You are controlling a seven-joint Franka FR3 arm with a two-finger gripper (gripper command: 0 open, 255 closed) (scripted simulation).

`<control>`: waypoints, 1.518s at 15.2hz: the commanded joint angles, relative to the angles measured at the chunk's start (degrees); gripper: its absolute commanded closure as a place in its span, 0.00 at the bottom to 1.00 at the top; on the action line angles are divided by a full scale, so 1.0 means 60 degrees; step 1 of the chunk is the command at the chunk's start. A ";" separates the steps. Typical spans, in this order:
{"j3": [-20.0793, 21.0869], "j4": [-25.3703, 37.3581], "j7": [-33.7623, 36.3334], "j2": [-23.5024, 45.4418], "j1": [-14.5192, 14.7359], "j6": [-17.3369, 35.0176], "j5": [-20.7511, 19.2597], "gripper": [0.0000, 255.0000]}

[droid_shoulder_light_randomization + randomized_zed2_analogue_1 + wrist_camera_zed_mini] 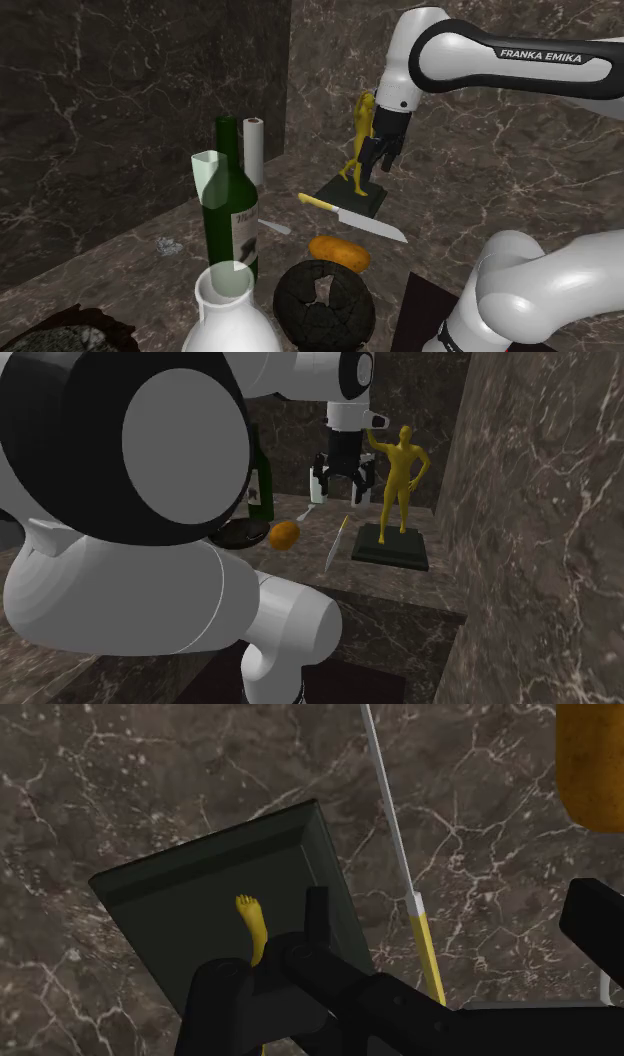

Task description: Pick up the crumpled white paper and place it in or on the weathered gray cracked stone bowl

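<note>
A small crumpled whitish paper (pixel 168 245) lies on the dark marble counter toward the shoulder view's left, in front of the wall. The dark cracked stone bowl (pixel 323 300) stands near the front, beside the bottles; it also shows as a dark bowl (pixel 238 534). My black gripper (pixel 378 150) hangs open in the air far from both, right beside a yellow figurine (pixel 362 135) on a dark square base. From the second exterior view the gripper (pixel 345 474) holds nothing. The wrist view has my gripper (pixel 455 919) above the base (pixel 200 894) and a knife.
A yellow-handled knife (pixel 355 220) and an orange lump (pixel 338 252) lie between figurine and bowl. A green wine bottle (pixel 230 215), a white vase (pixel 235 310) and a white roll (pixel 254 150) stand toward the shoulder view's left. Marble walls close the back and corner.
</note>
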 commanded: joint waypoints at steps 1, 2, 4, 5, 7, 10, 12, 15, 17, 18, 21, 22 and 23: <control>0.0000 0.0000 0.0000 0.0000 0.0000 0.0000 0.0000 0.00; 0.0155 0.0012 0.0171 0.0176 0.0075 0.0190 0.0122 0.00; 0.0461 0.0070 0.0505 0.0556 0.0219 0.0568 0.0351 0.00; 0.0612 0.0116 0.0669 0.0760 0.0288 0.0756 0.0456 0.00; 0.0911 0.0244 0.0992 0.1194 0.0418 0.1126 0.0647 0.00; 0.1350 0.0522 0.1469 0.1903 0.0594 0.1662 0.0878 0.00; 0.1635 0.0764 0.1784 0.2410 0.0695 0.1999 0.0990 0.00; 0.2051 0.1213 0.2263 0.3216 0.0828 0.2469 0.1086 0.00; 0.2320 0.1569 0.2589 0.3779 0.0905 0.2752 0.1098 0.00; 0.2451 0.1763 0.2754 0.4069 0.0941 0.2884 0.1087 0.00; 0.2830 0.2415 0.3267 0.4967 0.1046 0.3234 0.0983 0.00; 0.2950 0.2655 0.3444 0.5276 0.1082 0.3335 0.0924 0.00; 0.3066 0.2906 0.3623 0.5590 0.1120 0.3427 0.0853 0.00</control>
